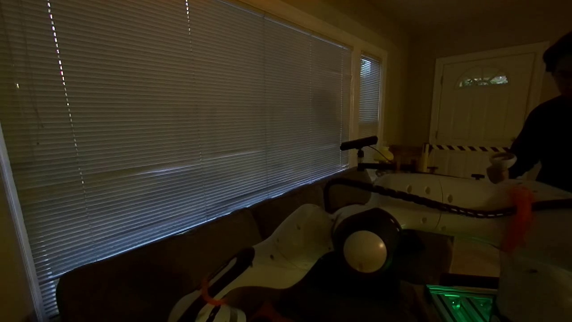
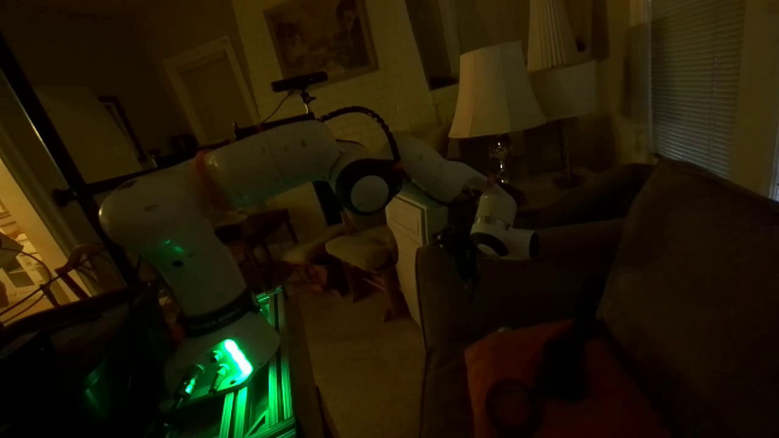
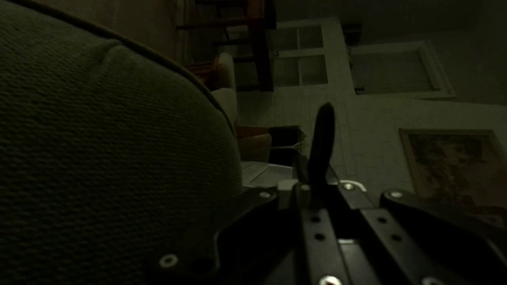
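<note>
The gripper [image 3: 315,178] was held close to the sofa [image 3: 119,138], whose rounded, piped upholstery filled the left of the wrist view. The jaws were brought together, with hardly any gap left between them. From their tips a dark slender shape [image 3: 324,134] with a rounded end was seen to project; whether it was a held thing or part of the jaws could not be told in the dim light, nor whether the upholstery was touched.

In an exterior view the robot arm [image 2: 274,158] was stretched toward the sofa, and the gripper was seen as a dark form beside its wrist. An orange cushion [image 2: 499,359] was laid on the sofa, nearer the camera and well apart from the gripper; dark patches on it were too dim to be identified. Beyond the gripper, a white cabinet [image 2: 406,219] and a table lamp [image 2: 496,91] were placed, and a framed painting [image 2: 322,39] was hung on the wall.

In an exterior view the window was covered by lowered blinds [image 1: 178,112], and a person [image 1: 552,134] in dark clothing was shown at the right edge, near a white door [image 1: 482,107].
</note>
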### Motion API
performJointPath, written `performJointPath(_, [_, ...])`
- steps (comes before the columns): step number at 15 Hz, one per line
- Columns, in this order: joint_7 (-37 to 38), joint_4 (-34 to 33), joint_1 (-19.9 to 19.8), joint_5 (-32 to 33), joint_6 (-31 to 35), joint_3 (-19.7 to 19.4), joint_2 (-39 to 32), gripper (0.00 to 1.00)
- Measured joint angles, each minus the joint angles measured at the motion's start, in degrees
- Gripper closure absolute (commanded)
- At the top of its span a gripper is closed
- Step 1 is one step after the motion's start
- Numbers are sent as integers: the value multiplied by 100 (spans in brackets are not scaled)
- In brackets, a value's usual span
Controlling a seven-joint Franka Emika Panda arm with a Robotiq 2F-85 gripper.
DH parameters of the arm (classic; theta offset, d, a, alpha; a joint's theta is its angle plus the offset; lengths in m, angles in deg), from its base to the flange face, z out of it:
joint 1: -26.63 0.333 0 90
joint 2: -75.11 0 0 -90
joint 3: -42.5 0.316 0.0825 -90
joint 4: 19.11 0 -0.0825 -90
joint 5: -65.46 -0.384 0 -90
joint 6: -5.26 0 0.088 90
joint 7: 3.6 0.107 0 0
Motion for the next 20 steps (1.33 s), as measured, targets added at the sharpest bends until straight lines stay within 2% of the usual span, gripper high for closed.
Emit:
performJointPath(12, [-163,-100,0,-195,21,21,-107,99])
performJointPath(13, [-163,-100,0,-197,24,21,-107,82])
performJointPath(15, [-163,-99,-1,-199,51,19,-107,62])
performJointPath(16, [-163,-98,-2,-199,82,17,-107,57])
performJointPath(17, [-163,-97,-5,-199,116,16,-107,46])
performJointPath(20, [-163,-96,-16,-199,214,4,-107,23])
